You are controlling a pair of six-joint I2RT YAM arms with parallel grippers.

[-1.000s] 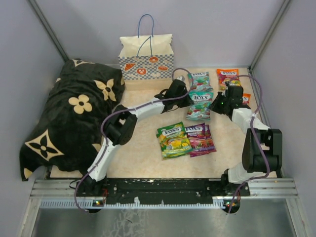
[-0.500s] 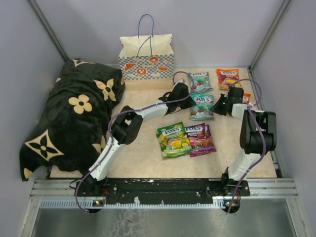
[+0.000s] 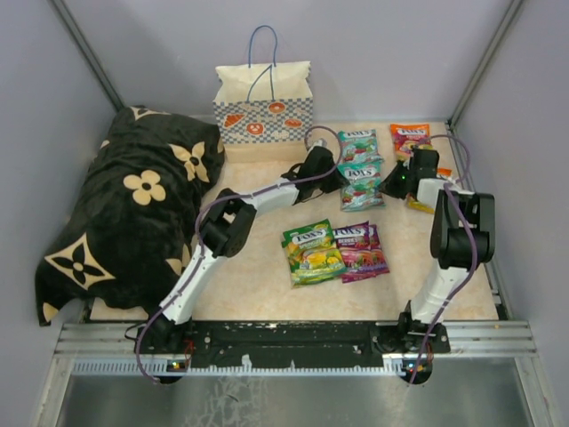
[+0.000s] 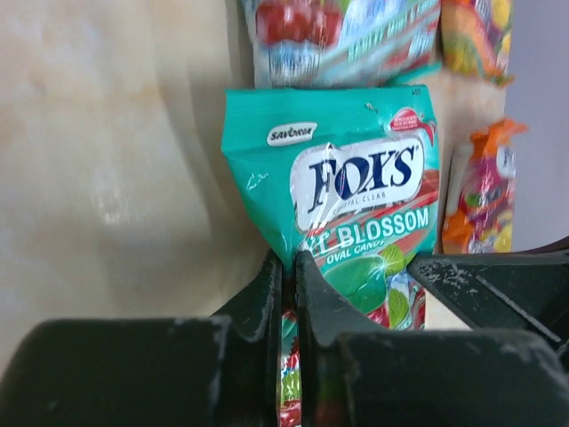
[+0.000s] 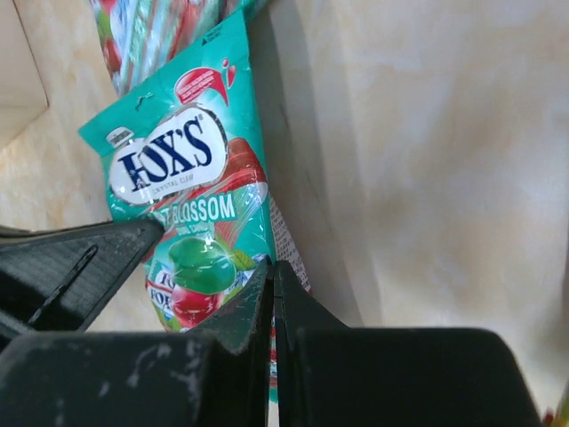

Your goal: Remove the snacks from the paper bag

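Our left gripper (image 4: 286,267) is pinched shut on one side edge of a teal packet (image 4: 356,187). The right gripper (image 5: 272,271) is clamped on the opposite edge of what looks like the same packet, toward the far right corner of the desk (image 3: 258,276) and well clear of the paper bag (image 3: 263,111) at the far edge. We judge the packet light, floppy and slick, so its crimped seam is the safest hold. The print reads "Savoria", "FOX'S" and "BLOSSOM OVAL CANDY".
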